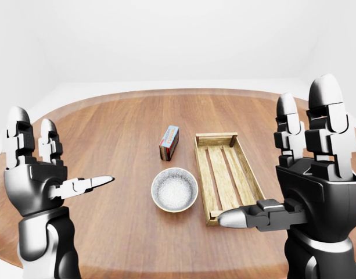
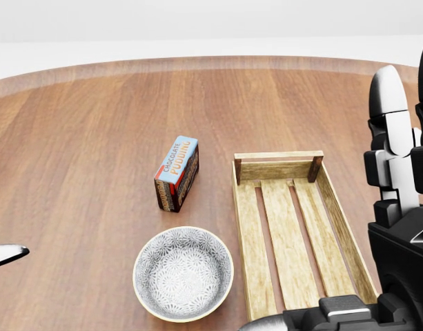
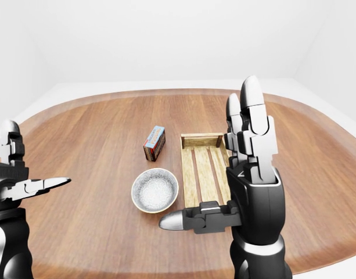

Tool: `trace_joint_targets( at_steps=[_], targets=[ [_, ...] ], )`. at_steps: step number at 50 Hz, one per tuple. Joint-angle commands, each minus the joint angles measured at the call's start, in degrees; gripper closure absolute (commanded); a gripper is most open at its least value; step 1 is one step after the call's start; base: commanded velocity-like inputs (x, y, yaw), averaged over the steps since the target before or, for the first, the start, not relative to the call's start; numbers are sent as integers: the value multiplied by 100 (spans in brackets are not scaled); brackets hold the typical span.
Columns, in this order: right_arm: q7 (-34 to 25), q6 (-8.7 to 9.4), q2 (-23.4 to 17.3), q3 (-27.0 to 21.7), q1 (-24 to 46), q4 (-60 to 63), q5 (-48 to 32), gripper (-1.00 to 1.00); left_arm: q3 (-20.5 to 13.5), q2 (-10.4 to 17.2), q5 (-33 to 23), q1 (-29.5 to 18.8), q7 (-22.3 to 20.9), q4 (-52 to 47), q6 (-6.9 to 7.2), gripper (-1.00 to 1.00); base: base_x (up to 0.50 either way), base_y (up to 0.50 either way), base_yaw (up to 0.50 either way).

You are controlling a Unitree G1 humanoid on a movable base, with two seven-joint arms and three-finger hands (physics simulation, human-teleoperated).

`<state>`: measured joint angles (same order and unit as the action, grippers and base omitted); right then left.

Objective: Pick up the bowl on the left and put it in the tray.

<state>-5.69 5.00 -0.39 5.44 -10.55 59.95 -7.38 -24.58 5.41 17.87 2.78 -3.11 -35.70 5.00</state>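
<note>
the patterned bowl (image 2: 183,274) sits on the round wooden table (image 1: 108,133), just left of the empty wooden slatted tray (image 2: 294,234) and below the chocolate pudding box (image 2: 176,172) in the head view. left hand (image 1: 41,174) and right hand (image 1: 311,180) are raised at the sides, fingers spread, holding nothing.

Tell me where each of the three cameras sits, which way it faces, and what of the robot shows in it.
Head view: on the head, tilted down at the table; right hand fills the right edge, a left fingertip at the left edge.
Left-eye view: on the head, looking across the table; left hand and right hand raised, open.
Right-eye view: the same, offset.
All share the bowl, tray and pudding box.
</note>
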Motion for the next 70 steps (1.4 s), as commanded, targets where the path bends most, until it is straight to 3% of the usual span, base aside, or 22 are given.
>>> trace_joint_targets(
  at_steps=[1, 4, 50, 70],
  targets=[
    [82, 0, 1, -15, -10, 5, 10, -100, -45, 27, 40, -25, 21, -59, 0, -100, 44, 3, 0],
    [120, 0, -1, -7, -23, 5, 47, -100, 82, -147, -150, 186, -188, 403, 0, -100, 0, 0, 0],
    [104, 0, -72, 289, -84, 5, -219, -100, -453, 87, 351, 119, -113, 503, 0, -100, 0, 0, 0],
    [60, 0, -111, 543, -124, 5, -527, -100, -416, 135, 306, 94, -94, 697, 0, -100, 0, 0, 0]
  ],
)
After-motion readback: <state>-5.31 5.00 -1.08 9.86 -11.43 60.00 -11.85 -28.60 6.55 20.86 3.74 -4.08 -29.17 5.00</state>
